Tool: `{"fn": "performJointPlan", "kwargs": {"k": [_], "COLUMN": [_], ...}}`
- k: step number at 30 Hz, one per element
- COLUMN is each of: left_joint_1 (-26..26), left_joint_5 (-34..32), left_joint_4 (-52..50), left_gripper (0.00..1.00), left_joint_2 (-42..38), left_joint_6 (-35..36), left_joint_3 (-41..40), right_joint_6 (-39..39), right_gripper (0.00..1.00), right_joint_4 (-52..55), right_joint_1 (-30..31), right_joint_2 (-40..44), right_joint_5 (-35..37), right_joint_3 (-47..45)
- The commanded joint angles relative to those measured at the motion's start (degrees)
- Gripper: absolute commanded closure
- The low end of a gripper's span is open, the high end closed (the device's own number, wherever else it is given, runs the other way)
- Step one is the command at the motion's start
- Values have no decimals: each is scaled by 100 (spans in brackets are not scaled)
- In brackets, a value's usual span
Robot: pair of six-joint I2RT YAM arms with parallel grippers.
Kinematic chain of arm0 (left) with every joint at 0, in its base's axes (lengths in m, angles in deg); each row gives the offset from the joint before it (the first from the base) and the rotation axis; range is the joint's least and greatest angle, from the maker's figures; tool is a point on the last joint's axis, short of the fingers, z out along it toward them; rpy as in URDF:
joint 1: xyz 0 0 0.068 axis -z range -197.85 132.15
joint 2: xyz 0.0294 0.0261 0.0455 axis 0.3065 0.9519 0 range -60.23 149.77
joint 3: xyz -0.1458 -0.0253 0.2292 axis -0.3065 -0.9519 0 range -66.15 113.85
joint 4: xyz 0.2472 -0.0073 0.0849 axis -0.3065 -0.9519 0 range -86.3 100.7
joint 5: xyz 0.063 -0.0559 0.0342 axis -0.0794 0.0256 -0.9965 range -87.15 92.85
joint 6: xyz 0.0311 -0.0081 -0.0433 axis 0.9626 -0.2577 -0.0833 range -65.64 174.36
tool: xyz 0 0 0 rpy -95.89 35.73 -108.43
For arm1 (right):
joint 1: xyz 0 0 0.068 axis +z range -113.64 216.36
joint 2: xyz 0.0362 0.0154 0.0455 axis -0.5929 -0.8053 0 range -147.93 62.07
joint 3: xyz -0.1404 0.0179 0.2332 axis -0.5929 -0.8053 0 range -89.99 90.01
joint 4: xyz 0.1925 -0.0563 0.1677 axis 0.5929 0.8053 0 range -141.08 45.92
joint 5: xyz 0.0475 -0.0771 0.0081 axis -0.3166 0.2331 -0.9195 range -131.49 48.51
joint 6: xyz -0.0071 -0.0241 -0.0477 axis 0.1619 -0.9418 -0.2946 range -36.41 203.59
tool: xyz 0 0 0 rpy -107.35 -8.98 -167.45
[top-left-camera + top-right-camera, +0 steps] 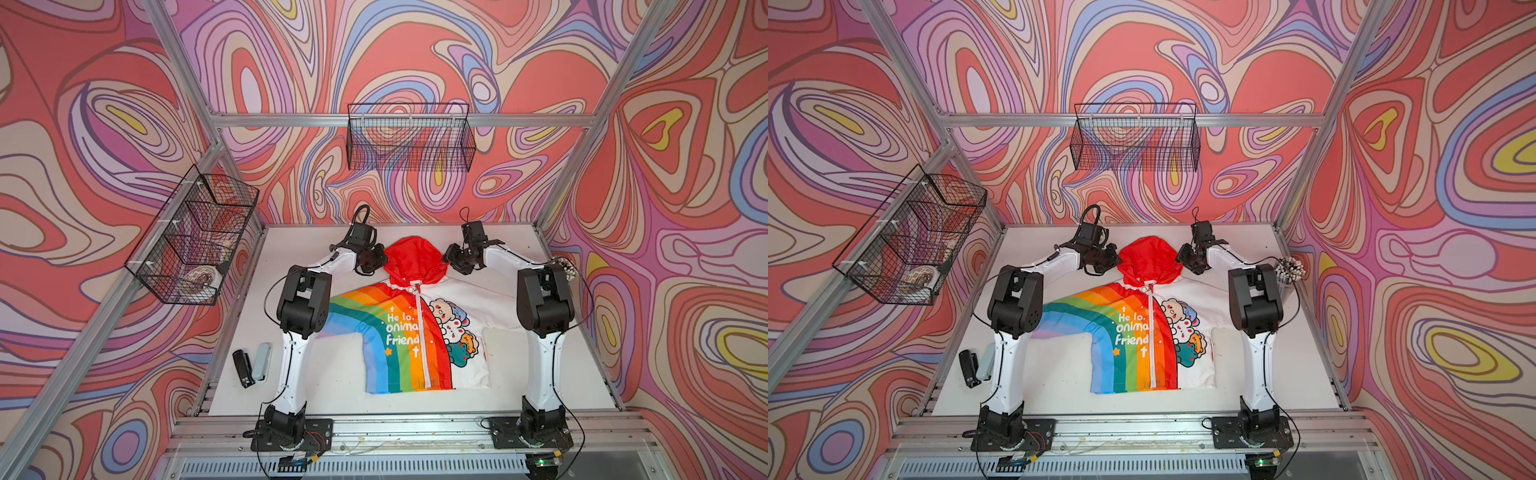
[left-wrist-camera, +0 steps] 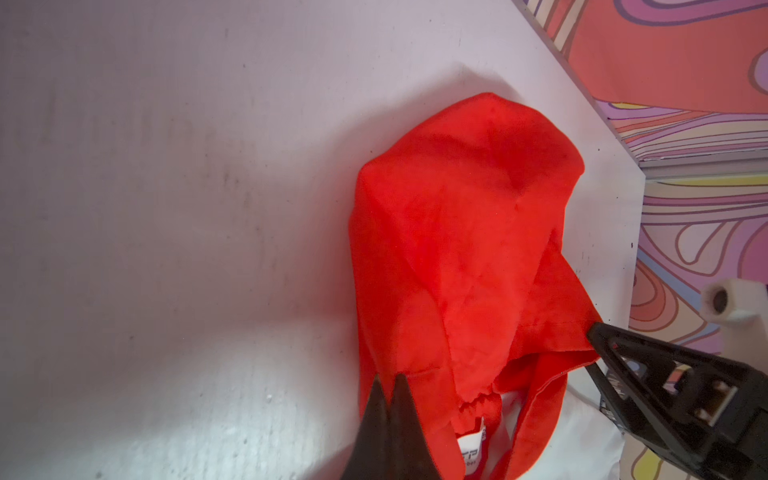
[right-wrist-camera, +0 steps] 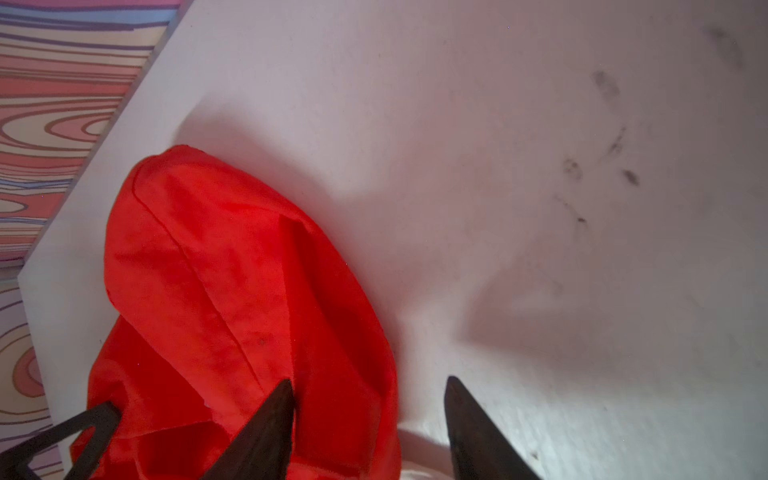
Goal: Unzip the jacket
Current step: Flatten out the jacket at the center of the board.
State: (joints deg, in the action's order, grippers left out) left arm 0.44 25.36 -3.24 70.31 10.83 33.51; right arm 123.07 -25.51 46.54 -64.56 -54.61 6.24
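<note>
In both top views the jacket (image 1: pixel 386 345) (image 1: pixel 1121 345) lies flat and front up in the middle of the white table (image 1: pixel 332 399). Its red hood (image 1: pixel 413 257) points to the far edge and its hem to the near edge. The rainbow half is on the left and the white half with cartoon animals on the right. The white zipper (image 1: pixel 422 332) is closed from hem to collar. The left gripper (image 1: pixel 370 266) sits at the hood's left edge and the right gripper (image 1: pixel 451 259) at its right edge. The fingers' state cannot be told from up here.

In the left wrist view, the left gripper's (image 2: pixel 388 384) fingers (image 2: pixel 374 415) are pressed together, tips at the left edge of the hood (image 2: pixel 465 232). Whether cloth is caught between them I cannot tell. One of the right gripper's fingers (image 2: pixel 604 337) touches the hood's opposite edge.

In the right wrist view, the right gripper's (image 3: pixel 368 386) fingers stand apart. One finger (image 3: pixel 270 428) is over red cloth, the other over bare table (image 3: pixel 540 124), with the hood's right edge in the gap between them. A finger (image 3: pixel 99 411) of the left gripper shows at the hood's far side.
</note>
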Motion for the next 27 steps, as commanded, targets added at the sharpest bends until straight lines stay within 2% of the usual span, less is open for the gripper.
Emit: {"fn": "performJointPlan", "kwargs": {"k": [1,6,8,13,22,27], "left_joint_1": [-44,-44,-55,-167,-300,-322], "left_joint_5": [35,47,76,288,647,617], "left_joint_4": [-82,-79,-78,124,295,334], "left_gripper": [100,100,100,100,100,100], "left_joint_2": [147,165,173,97,-56,-11], "left_joint_6": [63,68,64,-7,254,242], "left_joint_3": [89,73,78,19,99,-58], "right_joint_6": [84,122,134,50,-817,-1041], "right_gripper": [44,53,64,98,100,100], "right_joint_4": [155,233,217,-143,-1192,-1347], "right_joint_1": [20,24,20,1,-15,-50], "right_joint_2": [-234,-367,-361,-150,348,371], "right_joint_5": [-221,-282,-330,-437,-735,-525], "right_joint_3": [302,450,460,368,87,-131]}}
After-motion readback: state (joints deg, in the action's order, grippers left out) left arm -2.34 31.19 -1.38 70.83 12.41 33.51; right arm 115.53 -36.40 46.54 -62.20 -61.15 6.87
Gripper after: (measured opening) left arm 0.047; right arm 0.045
